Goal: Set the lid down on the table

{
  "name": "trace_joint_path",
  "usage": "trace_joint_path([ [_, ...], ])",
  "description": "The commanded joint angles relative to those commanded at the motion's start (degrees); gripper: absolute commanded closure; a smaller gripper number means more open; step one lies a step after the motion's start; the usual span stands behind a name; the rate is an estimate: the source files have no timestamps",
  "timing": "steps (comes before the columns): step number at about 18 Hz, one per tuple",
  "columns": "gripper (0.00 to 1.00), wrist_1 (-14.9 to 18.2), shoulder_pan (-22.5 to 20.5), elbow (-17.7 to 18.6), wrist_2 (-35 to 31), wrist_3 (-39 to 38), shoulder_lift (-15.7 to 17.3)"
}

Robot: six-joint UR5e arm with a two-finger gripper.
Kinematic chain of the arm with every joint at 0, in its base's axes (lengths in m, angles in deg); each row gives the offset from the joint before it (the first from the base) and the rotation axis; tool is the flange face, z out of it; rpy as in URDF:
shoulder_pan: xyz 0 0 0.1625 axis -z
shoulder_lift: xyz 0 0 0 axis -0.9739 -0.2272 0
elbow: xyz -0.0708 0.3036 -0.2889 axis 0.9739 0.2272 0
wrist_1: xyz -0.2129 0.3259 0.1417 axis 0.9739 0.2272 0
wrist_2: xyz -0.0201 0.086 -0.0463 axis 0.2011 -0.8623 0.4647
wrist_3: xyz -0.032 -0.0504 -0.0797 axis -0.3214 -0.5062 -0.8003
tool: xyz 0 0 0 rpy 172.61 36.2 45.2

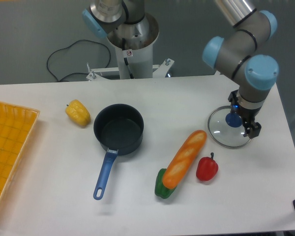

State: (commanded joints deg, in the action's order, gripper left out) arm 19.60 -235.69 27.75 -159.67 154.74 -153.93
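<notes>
Most of the task looks done: glass lid (228, 128) lies flat on the table (137, 206); gripper (247, 129) sits above it, jaws apparently released.

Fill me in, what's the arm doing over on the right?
The UR5e's gripper is right above the glass lid, which lies flat on the white table, well apart from the open saucepan. The blue knob shows beside the fingers, so the lid looks set down, though I can't tell whether the gripper is open. A baguette, red pepper, green pepper and yellow pepper sit untouched, with a yellow tray at the left edge.
</notes>
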Motion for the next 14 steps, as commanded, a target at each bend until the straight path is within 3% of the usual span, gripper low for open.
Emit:
trace_joint_path([
  [2, 0.0, 0.96, 0.88, 0.7, 0.09, -0.7, 1.58],
  [7, 0.0, 7.46, 3.87, 1.06, 0.17, -2.9, 6.68],
  [14, 0.0, 8.7, 5.72, 2.99, 0.35, -5.19, 9.76],
])
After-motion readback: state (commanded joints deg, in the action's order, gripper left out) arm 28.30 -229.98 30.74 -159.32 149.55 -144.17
